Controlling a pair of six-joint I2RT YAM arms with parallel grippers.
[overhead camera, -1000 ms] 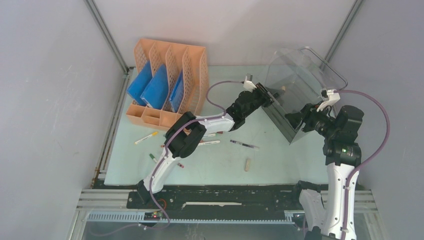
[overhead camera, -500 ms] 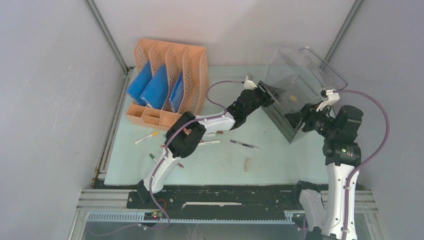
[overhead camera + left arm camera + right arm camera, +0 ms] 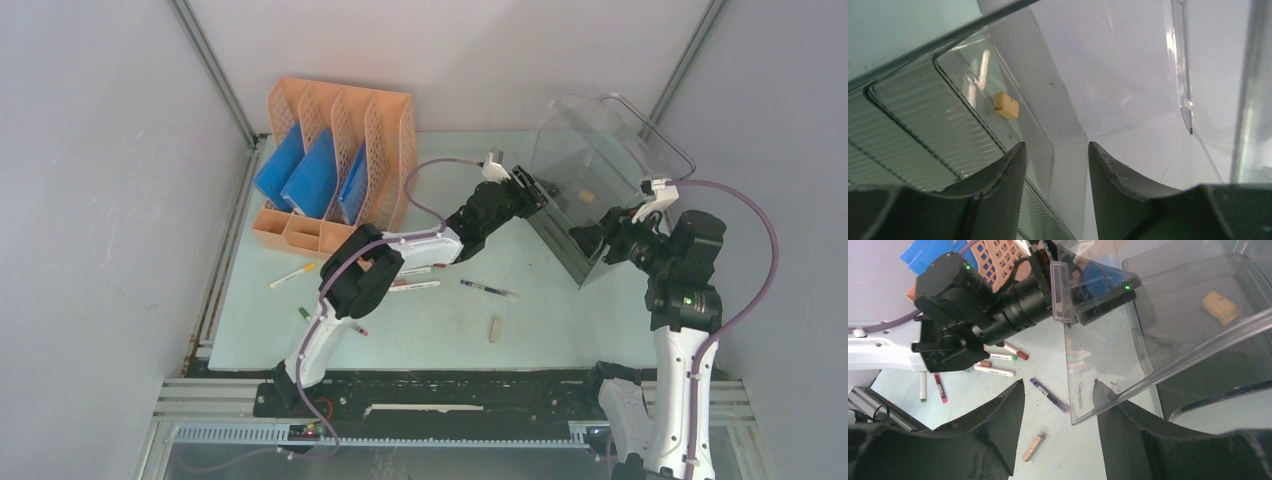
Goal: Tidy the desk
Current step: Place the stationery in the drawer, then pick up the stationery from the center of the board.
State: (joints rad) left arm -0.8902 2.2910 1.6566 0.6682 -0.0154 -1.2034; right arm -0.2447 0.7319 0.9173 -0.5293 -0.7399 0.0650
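Observation:
The pale mint-green desk (image 3: pixel 440 335) carries scattered pens and a tan block (image 3: pixel 494 329). My left gripper (image 3: pixel 535 190) is open and empty at the mouth of the clear plastic drawer box (image 3: pixel 610 150). In the left wrist view the left gripper (image 3: pixel 1055 147) faces the pulled-out drawer, where a second tan block (image 3: pixel 1006 105) lies. My right gripper (image 3: pixel 587 238) is open at the drawer's front lower corner. In the right wrist view the right gripper (image 3: pixel 1058 384) has one finger behind the clear drawer wall (image 3: pixel 1108 365). The block in the drawer (image 3: pixel 1220 306) shows there too.
An orange perforated file rack (image 3: pixel 385 150) with blue folders (image 3: pixel 310 180) stands at the back left. A purple pen (image 3: pixel 488 289), a white marker (image 3: pixel 292 275) and several more pens (image 3: pixel 420 285) lie on the desk under the left arm. Grey panel walls enclose the desk.
The tan block left the left gripper's tip and dropped into the clear drawer. The left gripper then drew back slightly to the left. The right arm has not moved.

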